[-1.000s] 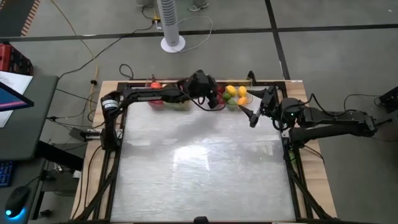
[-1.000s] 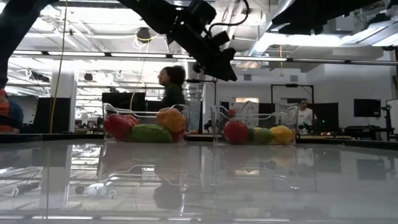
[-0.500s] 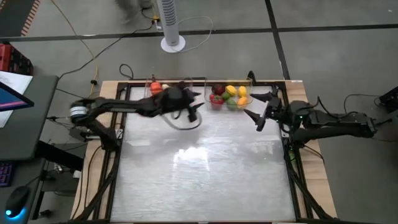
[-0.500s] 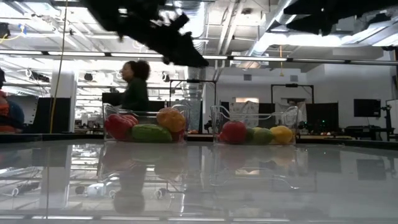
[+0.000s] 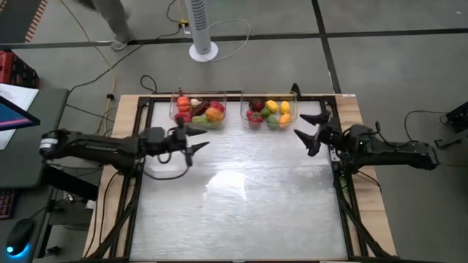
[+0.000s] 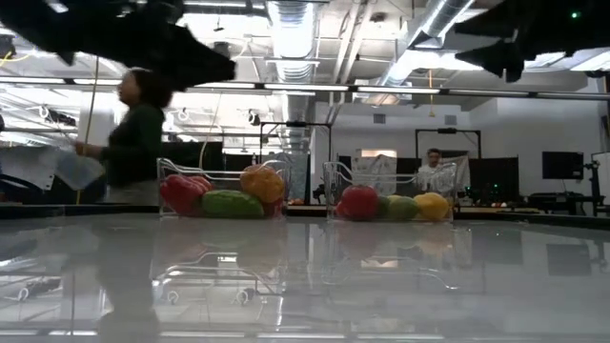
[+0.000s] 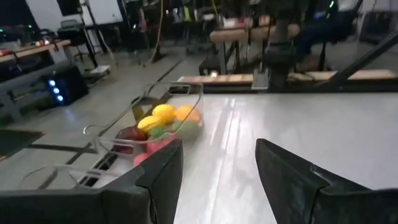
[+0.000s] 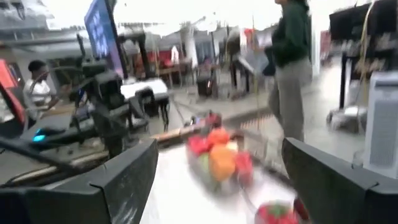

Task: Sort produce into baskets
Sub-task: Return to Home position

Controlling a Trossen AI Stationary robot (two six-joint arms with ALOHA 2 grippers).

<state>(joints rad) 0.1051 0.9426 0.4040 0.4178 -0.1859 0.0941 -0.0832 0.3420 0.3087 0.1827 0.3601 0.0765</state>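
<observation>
Both arms are up off the table point(image 5: 241, 197) and nothing is in either grip. The left gripper point(image 5: 194, 146) hangs with its fingers about half open, just on the near side of the left basket point(image 5: 175, 109). The right gripper point(image 5: 303, 131) is spread wide, beside the right basket point(image 5: 294, 111) on its outer side. All the produce point(image 5: 213, 113) I can see sits inside the two bins, which lie side by side along the far edge, long sides running across the table (no loose piece shows on the white top). Each basket lies ahead of its nearer jaws, so by my read a pull-back to rest leads away from the bins with nothing to snag.
</observation>
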